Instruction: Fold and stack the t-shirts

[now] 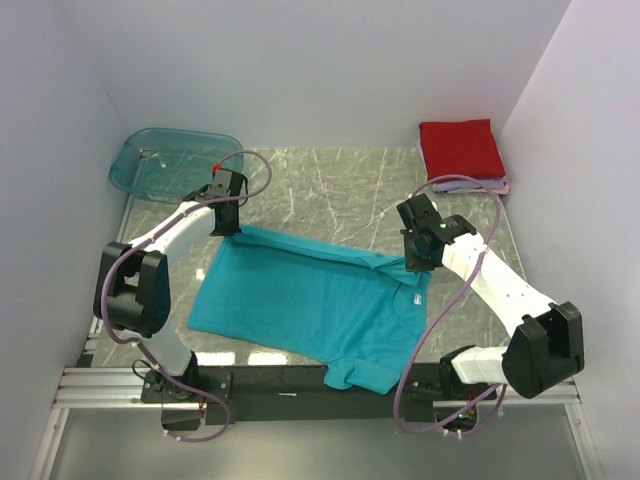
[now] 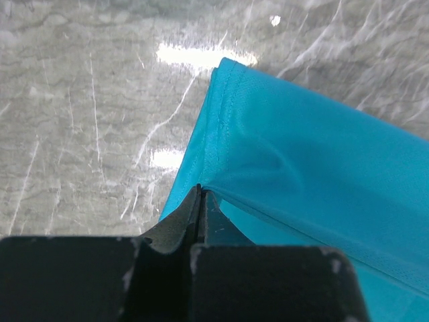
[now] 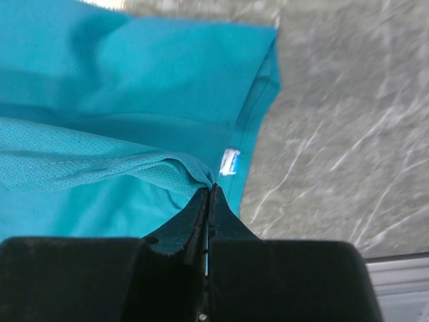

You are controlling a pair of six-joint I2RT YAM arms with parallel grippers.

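A teal t-shirt [image 1: 310,300] lies spread across the middle of the marble table, its far edge lifted into a fold. My left gripper [image 1: 228,222] is shut on the shirt's far left corner [image 2: 221,134]. My right gripper [image 1: 412,262] is shut on the shirt's far right edge [image 3: 134,161], near a small white label [image 3: 229,162]. A folded red t-shirt [image 1: 460,148] lies on a pale lilac one [image 1: 470,184] in the far right corner.
A see-through teal plastic tub [image 1: 170,160] stands at the far left corner. White walls close in the table on three sides. A metal rail [image 1: 300,385] runs along the near edge with both arm bases.
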